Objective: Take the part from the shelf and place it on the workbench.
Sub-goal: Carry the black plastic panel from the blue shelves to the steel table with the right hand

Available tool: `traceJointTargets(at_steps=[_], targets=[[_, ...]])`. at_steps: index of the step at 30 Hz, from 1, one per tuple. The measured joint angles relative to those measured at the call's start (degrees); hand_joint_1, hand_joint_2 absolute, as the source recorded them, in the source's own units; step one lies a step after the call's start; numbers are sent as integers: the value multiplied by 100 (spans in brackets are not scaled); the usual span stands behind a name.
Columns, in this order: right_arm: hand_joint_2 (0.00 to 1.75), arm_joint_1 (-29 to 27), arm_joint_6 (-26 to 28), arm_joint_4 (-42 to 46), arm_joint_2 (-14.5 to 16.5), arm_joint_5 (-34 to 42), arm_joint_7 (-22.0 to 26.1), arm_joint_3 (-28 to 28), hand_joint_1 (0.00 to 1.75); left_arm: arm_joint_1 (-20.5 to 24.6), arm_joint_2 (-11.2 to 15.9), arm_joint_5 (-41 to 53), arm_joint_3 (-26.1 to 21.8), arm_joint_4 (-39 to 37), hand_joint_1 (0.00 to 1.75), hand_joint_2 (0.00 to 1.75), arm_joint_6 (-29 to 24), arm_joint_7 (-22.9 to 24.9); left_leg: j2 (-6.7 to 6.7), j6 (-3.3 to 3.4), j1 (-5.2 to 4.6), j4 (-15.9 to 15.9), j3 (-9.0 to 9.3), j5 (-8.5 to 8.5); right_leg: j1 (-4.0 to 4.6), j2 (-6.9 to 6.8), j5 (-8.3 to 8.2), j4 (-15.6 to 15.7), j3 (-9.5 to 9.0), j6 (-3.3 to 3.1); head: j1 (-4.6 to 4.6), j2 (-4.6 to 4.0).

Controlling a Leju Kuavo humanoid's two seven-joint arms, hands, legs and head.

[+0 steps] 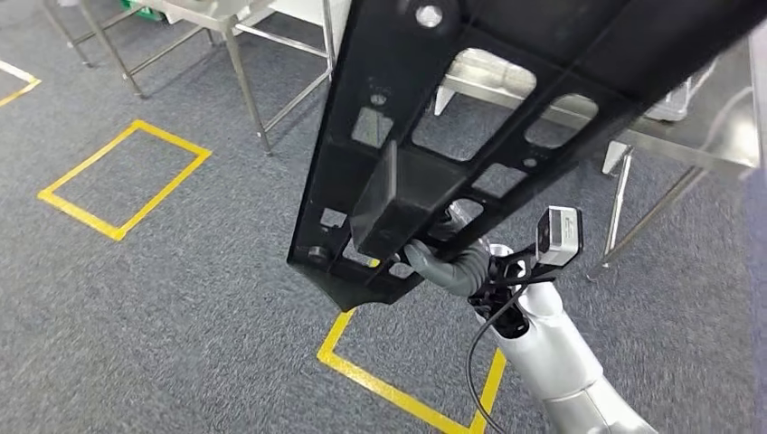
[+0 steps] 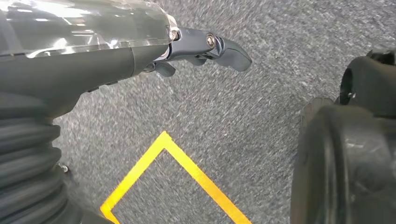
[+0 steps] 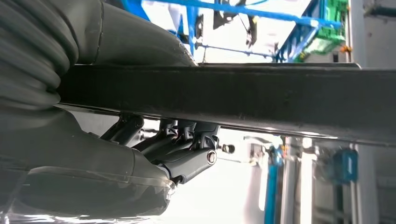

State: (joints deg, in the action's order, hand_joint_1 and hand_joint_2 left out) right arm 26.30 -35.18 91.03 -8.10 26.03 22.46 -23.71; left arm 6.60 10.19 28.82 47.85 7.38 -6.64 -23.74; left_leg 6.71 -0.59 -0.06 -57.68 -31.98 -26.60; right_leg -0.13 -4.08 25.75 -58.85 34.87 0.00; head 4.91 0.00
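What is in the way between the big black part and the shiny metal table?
Nothing that shows. The right hand holds the black part up in the air, and it is still short of the metal workbench. White things lie on the workbench beyond it; I cannot tell whether they fill the landing spot.

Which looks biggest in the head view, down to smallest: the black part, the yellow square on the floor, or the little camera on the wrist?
1. Black part, though it is nearest the camera, which makes it look bigger.
2. Yellow square on the carpet.
3. Wrist camera, the smallest.
The right hand holds the part.
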Motion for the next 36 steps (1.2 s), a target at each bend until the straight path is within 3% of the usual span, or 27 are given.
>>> traceJointTargets(at_steps=[1,3,5,7,8,9,10,12,14,16,17,19,21,23,24,25,27,29,33,34,36], targets=[[175,0,2,-16,-10,10,21,-1,175,4,-1,1,-2,1,0,175,-3,0,35,-36,9,0,12,-16,-6,80,-10,8,3,-40,0,0],[175,-2,5,-39,-38,20,61,-2,175,10,-2,2,-11,1,0,175,-9,-1,-171,-106,46,-150,-22,-156,-20,230,-36,33,-4,-111,0,0],[175,-12,8,-51,-56,24,103,-2,175,-1,-2,-1,-19,1,0,175,-10,-2,-512,-139,72,-735,-267,-500,-31,373,-53,44,-9,-160,0,0],[175,-52,8,-72,-76,29,139,-2,175,-26,-2,-1,-20,-1,0,175,-2,-2,-611,-139,74,-1484,-629,-793,-14,535,-56,37,-8,-183,1,0],[175,-78,9,-84,-94,35,159,-2,175,-35,-2,0,-20,-1,0,175,3,-2,-620,-129,74,-1662,-735,-796,-5,625,-56,30,-7,-186,1,0],[175,-103,10,-93,-115,43,182,-2,175,-38,-2,1,-20,-1,0,175,9,-2,-627,-111,73,-1614,-742,-685,2,715,-55,23,-8,-186,1,0],[175,-121,11,-101,-137,52,205,-1,175,-36,-2,1,-20,-1,0,175,13,-2,-657,-83,72,-1349,-650,-484,7,803,-55,16,-10,-185,1,0],[175,-135,10,-105,-176,66,243,3,175,-31,12,-1,-20,-1,0,175,18,-2,-870,-10,73,-544,-324,-86,13,961,-57,8,-6,-168,0,0],[175,-154,5,-109,-209,74,274,7,175,-20,27,-2,-20,-1,0,175,24,0,-1039,34,62,-100,-129,46,-9,1094,-71,7,17,-108,0,0],[175,-195,2,-113,-252,76,301,19,175,9,28,-3,-20,0,0,175,26,2,-977,64,46,-34,-88,51,-37,1216,-98,34,35,-18,0,0],[175,-217,1,-113,-279,77,311,31,175,26,27,-2,-20,1,0,175,26,3,-912,94,50,8,-66,74,-33,1192,-90,30,40,20,-1,0],[175,-230,1,-108,-325,76,329,55,175,40,24,-3,-20,1,0,175,26,2,-774,163,74,102,-23,121,-5,924,82,-205,153,77,-2,0],[175,-243,4,-104,-349,68,347,64,175,24,22,-4,-19,1,0,175,33,3,-635,201,67,131,-10,128,-17,577,446,-877,473,112,-2,0],[175,-278,19,-103,-362,33,368,64,175,4,22,-2,-17,1,0,175,56,7,-523,201,61,123,-13,114,-60,458,642,-1449,745,155,-1,0],[175,-292,29,-103,-367,3,382,64,175,1,21,-2,-15,1,0,175,78,10,-480,191,62,116,-13,106,-81,434,587,-1458,738,174,-2,0],[175,-299,42,-101,-374,-27,395,66,175,4,21,-1,-12,1,0,175,104,13,-447,177,64,105,-10,97,-99,413,440,-1236,607,184,-2,0],[175,-299,70,-91,-397,-71,411,72,175,22,20,-2,-8,1,0,175,154,16,-394,137,57,75,-3,69,-106,338,115,-445,159,169,-2,0],[175,-300,103,-68,-414,-88,421,82,175,40,20,-2,-5,1,0,175,186,15,-372,80,38,51,-6,40,-80,295,4,42,-97,116,-1,0],[175,-304,116,-29,-458,-101,437,136,175,46,26,-1,1,1,0,175,215,13,-403,-54,52,-27,-13,-39,-77,352,23,117,-137,-15,-2,0],[175,-298,115,-18,-468,-102,440,148,175,47,28,-1,3,1,0,175,216,13,-460,-78,63,-199,-83,-140,-91,364,22,135,-162,-51,-2,0],[175,-287,114,-4,-473,-101,445,158,175,37,31,-2,8,1,0,175,218,14,-579,-108,76,-890,-416,-471,-92,387,44,147,-201,-104,-2,0]])
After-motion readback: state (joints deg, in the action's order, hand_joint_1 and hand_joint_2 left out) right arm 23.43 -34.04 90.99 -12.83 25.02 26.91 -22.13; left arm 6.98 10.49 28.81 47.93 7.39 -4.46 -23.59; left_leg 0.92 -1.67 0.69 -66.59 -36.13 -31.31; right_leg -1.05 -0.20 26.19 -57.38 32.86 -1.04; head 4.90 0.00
